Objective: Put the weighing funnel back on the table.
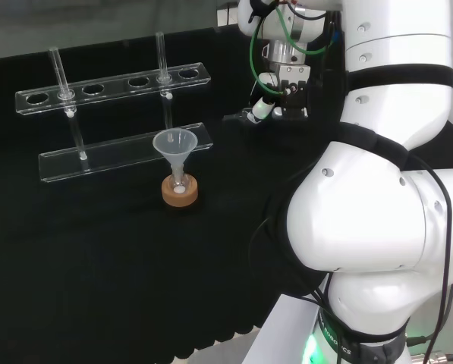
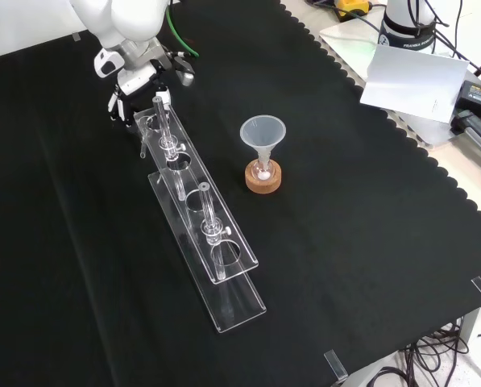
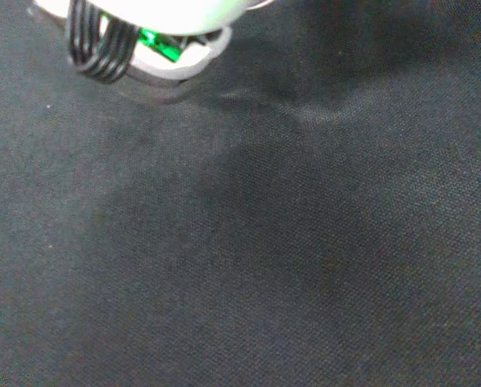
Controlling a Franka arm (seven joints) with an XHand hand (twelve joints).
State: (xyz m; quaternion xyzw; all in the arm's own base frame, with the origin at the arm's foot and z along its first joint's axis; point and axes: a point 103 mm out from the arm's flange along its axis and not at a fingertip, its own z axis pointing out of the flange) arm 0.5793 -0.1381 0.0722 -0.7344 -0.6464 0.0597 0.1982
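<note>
My hand (image 1: 281,95) hangs low over the black cloth just past the right end of the clear test tube rack (image 1: 112,85) in the head view. From the front, the hand (image 2: 135,81) sits at the top left, behind the rack's far end (image 2: 200,210). I cannot make out what it holds. Up close in the wrist view, a blurred white part of the hand (image 3: 143,16) with black cables shows over bare cloth. A faint pale streak (image 3: 313,113) lies on that cloth, and I cannot tell what it is.
The big funnel (image 1: 174,144) (image 2: 263,131) stands in a small flask on a cork ring (image 1: 180,193) (image 2: 263,179) beside the rack. Two test tubes (image 1: 57,68) (image 1: 161,53) stand in the rack. White paper (image 2: 417,76) and cables lie beyond the cloth's scalloped edge.
</note>
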